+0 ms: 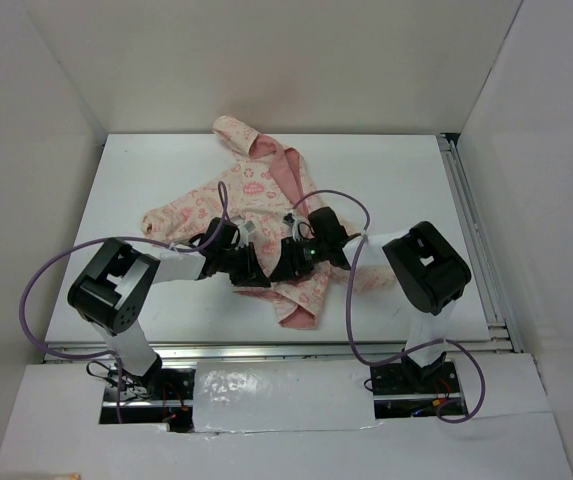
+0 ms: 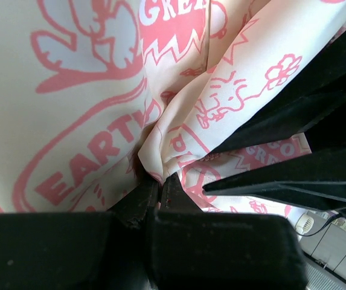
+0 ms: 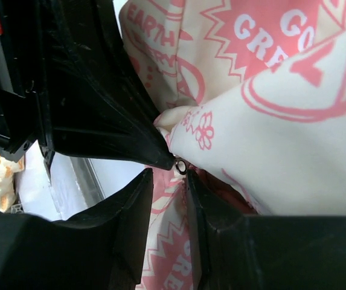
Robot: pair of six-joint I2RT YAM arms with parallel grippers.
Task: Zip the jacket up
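- Top view: the jacket [image 1: 256, 195] lies at the middle of the white table [image 1: 146, 180], hood toward 12 o'clock and hem toward 6. The left gripper [image 1: 249, 268] comes in from 8 o'clock and the right gripper [image 1: 288, 262] from 3 o'clock. They meet almost nose to nose on the lower front.
- Left wrist view: the left fingers [image 2: 142, 199] are clamped on a bunched fold of printed fabric. For a clean zip this hand should likely hold the hem taut toward 6 o'clock.
- Right wrist view: the right fingers [image 3: 133, 217] stand slightly apart, with nothing clearly pinched. A small metal ring [image 3: 180, 165], probably the zipper pull, sits just past their tips at 12 o'clock. They should close squarely on it, then draw toward the hood.
- In the way: the left gripper's body crowds the ring at 10 o'clock, loose folds cover the zipper track, and purple cables [image 1: 351, 300] loop nearby.
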